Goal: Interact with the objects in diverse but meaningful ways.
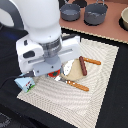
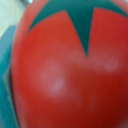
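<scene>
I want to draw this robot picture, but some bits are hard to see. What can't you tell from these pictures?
- The claw: in the exterior view it's hard to make out below the arm's white body, but it's closed on the tomato.
- The tomato: it fills the blurry wrist view, hiding almost everything else; in the exterior view only a red sliver shows.
- The plate: partly under the arm.
- The milk carton: its print is too small to read.
- The pots: cut off by the top edge.

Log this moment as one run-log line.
hand: low at plate edge, holding tomato | tomato: fills wrist view | sausage: on plate | milk carton: on mat
</scene>
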### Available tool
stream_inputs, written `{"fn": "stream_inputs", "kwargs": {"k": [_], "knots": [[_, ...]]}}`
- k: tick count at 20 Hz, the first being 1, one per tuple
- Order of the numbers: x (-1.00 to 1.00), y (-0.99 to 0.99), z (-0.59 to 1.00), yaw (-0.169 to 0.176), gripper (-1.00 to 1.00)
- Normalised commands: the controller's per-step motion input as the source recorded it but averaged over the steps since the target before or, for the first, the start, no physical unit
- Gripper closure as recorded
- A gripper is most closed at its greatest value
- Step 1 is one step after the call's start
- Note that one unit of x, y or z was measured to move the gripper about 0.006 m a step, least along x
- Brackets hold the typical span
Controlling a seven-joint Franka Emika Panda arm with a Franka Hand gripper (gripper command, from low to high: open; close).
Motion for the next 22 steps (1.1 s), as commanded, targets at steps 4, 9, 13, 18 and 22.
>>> {"fn": "stream_inputs", "kwargs": {"k": [4, 9, 13, 18, 22], "knots": [[0.77, -0.38, 0.29, -0.065, 1.00], [0.69, -0.37, 0.02, -0.094, 1.00], [0.51, -0.36, -0.05, -0.091, 1.00], [0.34, -0.31, 0.08, -0.057, 1.00], [0.23, -0.22, 0.31, -0.023, 1.00]]}}
